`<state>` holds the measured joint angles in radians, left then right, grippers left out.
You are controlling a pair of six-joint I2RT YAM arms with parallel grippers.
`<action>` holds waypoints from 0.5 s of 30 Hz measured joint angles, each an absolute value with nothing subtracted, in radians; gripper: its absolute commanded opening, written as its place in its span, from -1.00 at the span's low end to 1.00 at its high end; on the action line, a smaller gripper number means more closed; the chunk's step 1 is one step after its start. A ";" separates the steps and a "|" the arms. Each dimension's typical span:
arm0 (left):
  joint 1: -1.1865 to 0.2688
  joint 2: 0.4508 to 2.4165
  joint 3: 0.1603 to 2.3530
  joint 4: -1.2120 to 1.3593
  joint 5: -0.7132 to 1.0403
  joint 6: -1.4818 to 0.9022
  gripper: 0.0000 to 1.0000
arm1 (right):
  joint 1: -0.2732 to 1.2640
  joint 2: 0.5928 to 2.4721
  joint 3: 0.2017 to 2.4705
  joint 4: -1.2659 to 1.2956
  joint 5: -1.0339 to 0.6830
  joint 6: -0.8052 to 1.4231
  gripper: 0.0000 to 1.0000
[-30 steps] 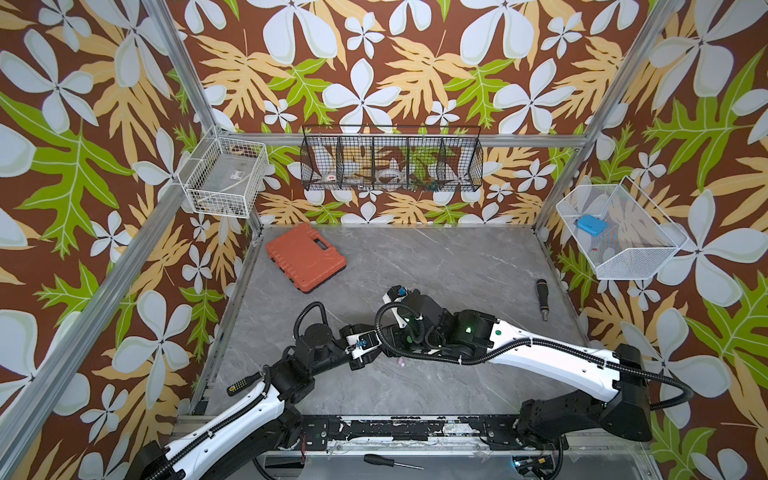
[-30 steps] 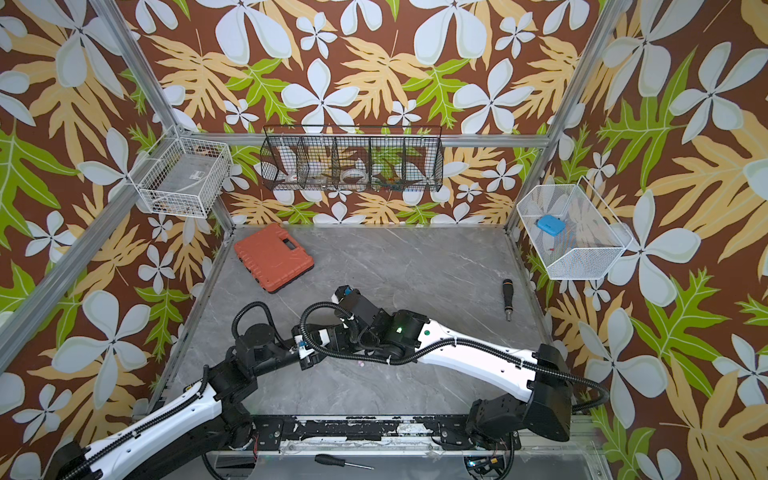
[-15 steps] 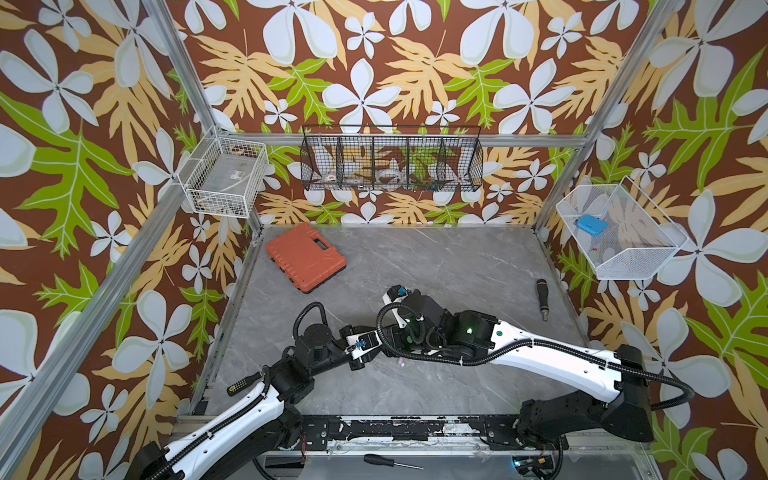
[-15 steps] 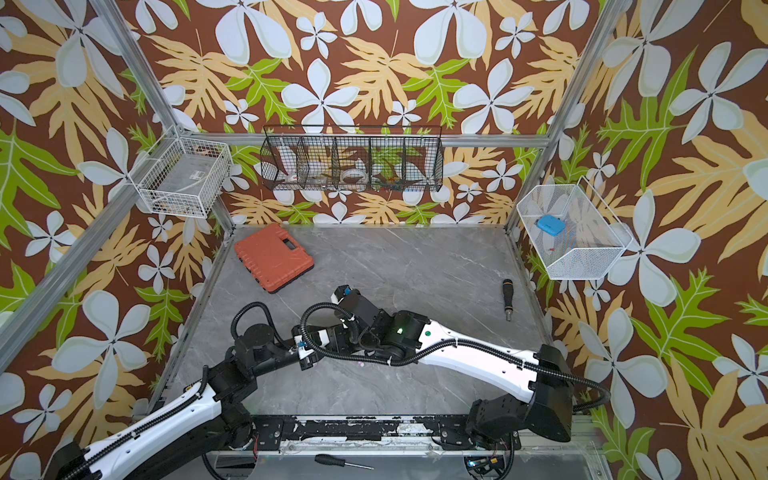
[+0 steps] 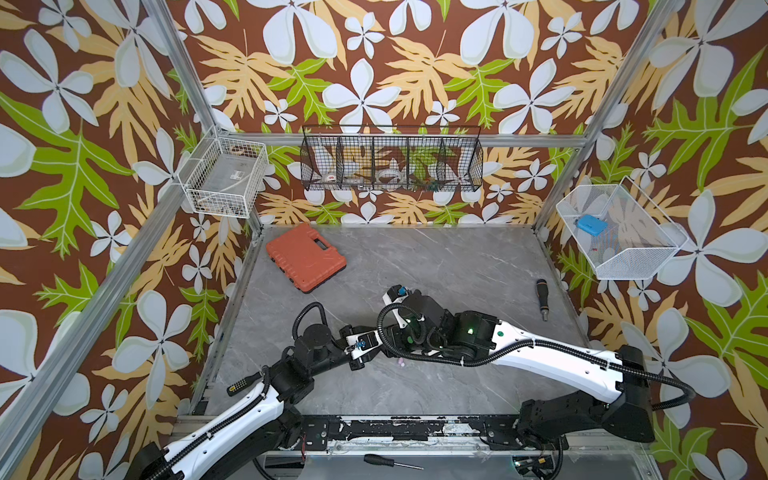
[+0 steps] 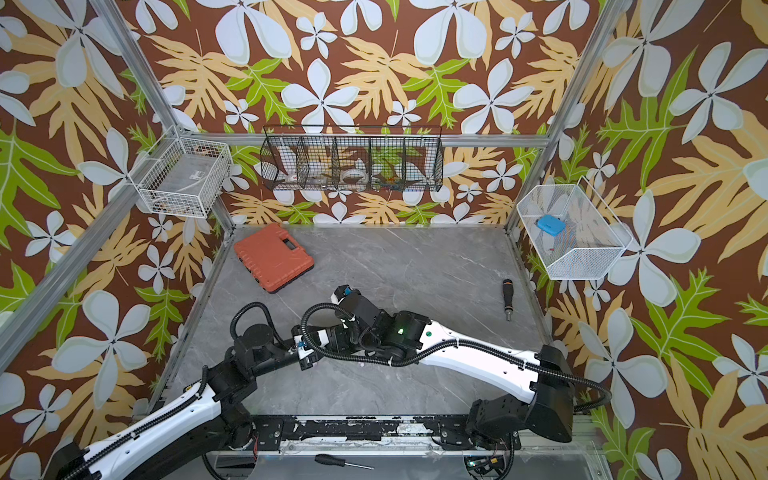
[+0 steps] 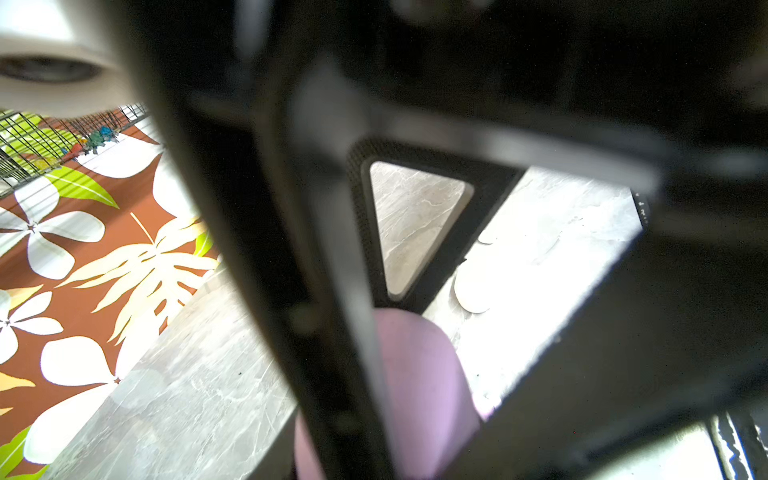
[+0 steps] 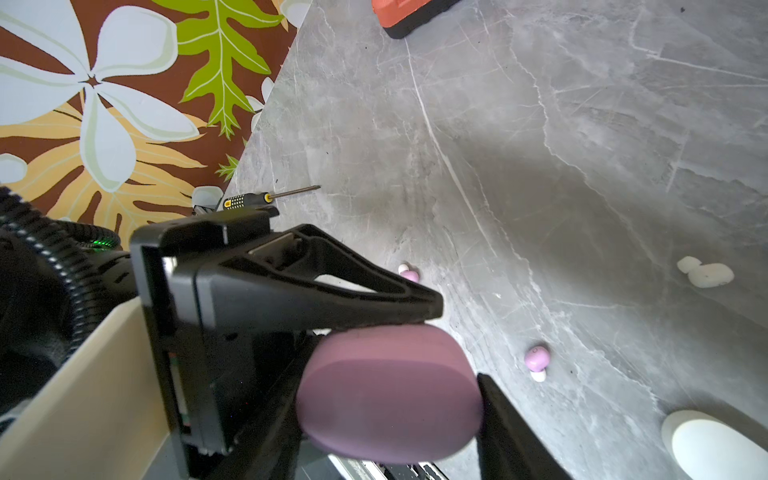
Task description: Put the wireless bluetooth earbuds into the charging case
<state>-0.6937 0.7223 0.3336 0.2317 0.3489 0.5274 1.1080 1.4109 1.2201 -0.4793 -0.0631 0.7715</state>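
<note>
Both top views give nothing of the grip: the right arm's wrist and its cable loop sit square over the spot, so the wrist cameras have to tell it. The left pincer (image 8: 399,332) is clamped on the lilac case (image 8: 390,395), upper finger flat on the case's top, lower finger buried behind it. From the left wrist, only a blurred slice of that case (image 7: 419,386) shows between dark bars. The right pincer (image 8: 490,395) shows two black fingers, one on each side of the case. Touching or a hair apart, can't tell, but they stand fairly wide. The case is a smooth pebble, long axis running out along the left pincer's fingers, rounded end poking past the upper fingertip. Out on the counter (image 8: 582,124), a lilac bud (image 8: 536,358) lies on its side near that free end, white tip showing, clear of both pincers. A second lilac bud (image 8: 409,275) peeks out half-hidden behind the upper finger. Farther off sit a white bud (image 8: 706,275) and a white case (image 8: 715,451) cut off by the frame edge. Beyond them are a screwdriver (image 8: 249,200) by the wall and a corner of the orange toolbox (image 8: 411,16).
</note>
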 measured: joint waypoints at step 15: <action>-0.696 0.700 0.334 0.279 0.344 0.528 -1.00 | 1.107 1.359 1.220 -0.519 -0.023 0.772 0.99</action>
<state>-0.6964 0.6998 0.3336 0.2787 0.3443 0.5282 1.1069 1.3594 1.2201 -0.5194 -0.0235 0.7719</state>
